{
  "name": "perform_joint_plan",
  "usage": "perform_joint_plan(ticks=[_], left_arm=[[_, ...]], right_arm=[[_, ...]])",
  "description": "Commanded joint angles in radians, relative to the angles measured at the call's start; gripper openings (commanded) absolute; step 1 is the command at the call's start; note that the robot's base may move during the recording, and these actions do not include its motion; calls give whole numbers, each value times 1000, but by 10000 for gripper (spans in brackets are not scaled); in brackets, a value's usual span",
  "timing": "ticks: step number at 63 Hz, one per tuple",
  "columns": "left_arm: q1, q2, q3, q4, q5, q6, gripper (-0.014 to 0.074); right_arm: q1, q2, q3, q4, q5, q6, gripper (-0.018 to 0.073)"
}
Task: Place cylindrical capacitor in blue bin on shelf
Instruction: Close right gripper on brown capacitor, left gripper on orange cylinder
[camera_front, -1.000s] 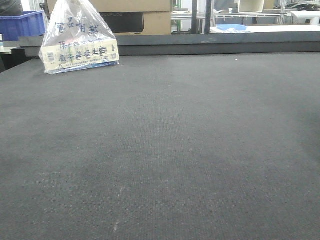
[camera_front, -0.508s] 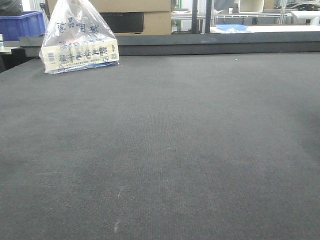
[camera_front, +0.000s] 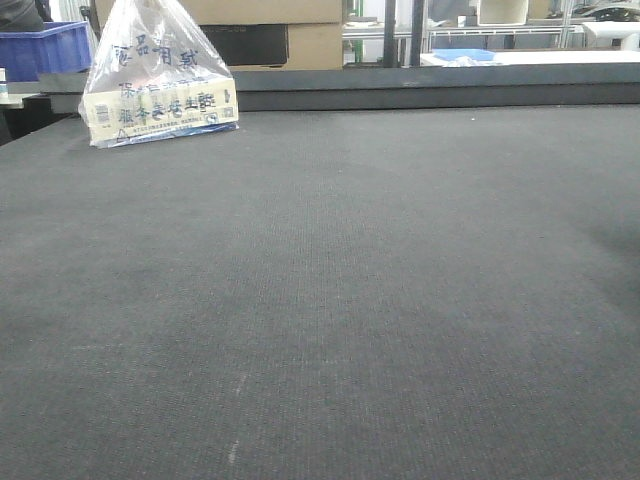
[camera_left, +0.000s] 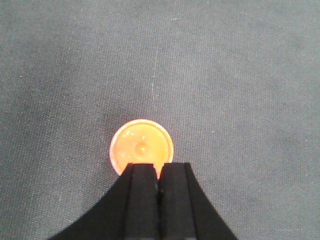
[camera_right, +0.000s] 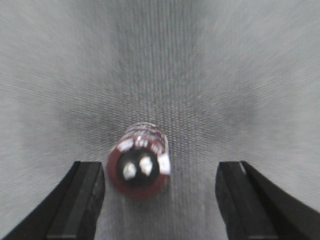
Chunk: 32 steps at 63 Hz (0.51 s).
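Enclosing a cream box (camera_front: 160, 108): clear bag (camera_front: 150, 35)

Soft even light, right wrist view blurred

Front camera is sitting low, looking level across the dark mat (camera_front: 350, 300). Wrist cameras are looking down at it, close, past left gripper (camera_left: 158, 171) and right gripper (camera_right: 161, 176) at bottom edge.

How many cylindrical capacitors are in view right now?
1: the dark red capacitor on the mat, framed by the open right end effector. The orange disc by the left end effector may be another; unclear.
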Motion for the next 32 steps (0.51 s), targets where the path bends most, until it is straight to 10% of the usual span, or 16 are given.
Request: perform_joint_plan(ticks=[1,32], left_arm=[[5,-1,-8,-6,-6,-11,-111],[5,-1,-8,-6,-6,-11,-111]], right_arm=[[-1,18,-9,-4,-38,-19,361],[7,70,-9,-4,-105,-79,358]])
